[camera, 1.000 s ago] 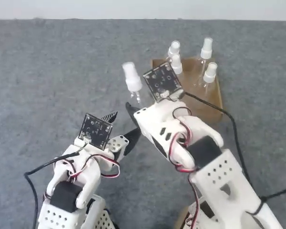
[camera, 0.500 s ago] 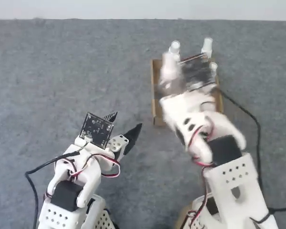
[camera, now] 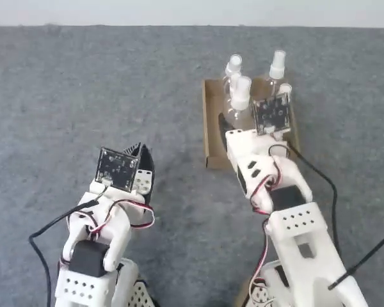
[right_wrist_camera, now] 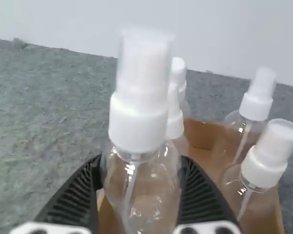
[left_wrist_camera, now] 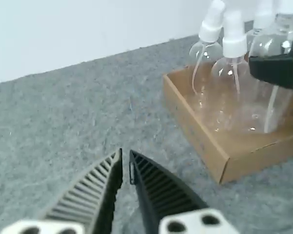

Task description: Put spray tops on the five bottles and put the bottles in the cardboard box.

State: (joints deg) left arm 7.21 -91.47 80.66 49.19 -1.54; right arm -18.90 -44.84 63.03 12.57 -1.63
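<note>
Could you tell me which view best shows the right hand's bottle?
Right wrist view: the bottle is close up, clamped in the right hand. High view shows mainly its spray top; left wrist view, only part.

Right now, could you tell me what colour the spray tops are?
White spray tops, clearest in the right wrist view on the gripped bottle.

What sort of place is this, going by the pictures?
Probably a robotics test bench: a grey felt-covered table, a plain white wall behind, and a cardboard box of spray bottles.
</note>
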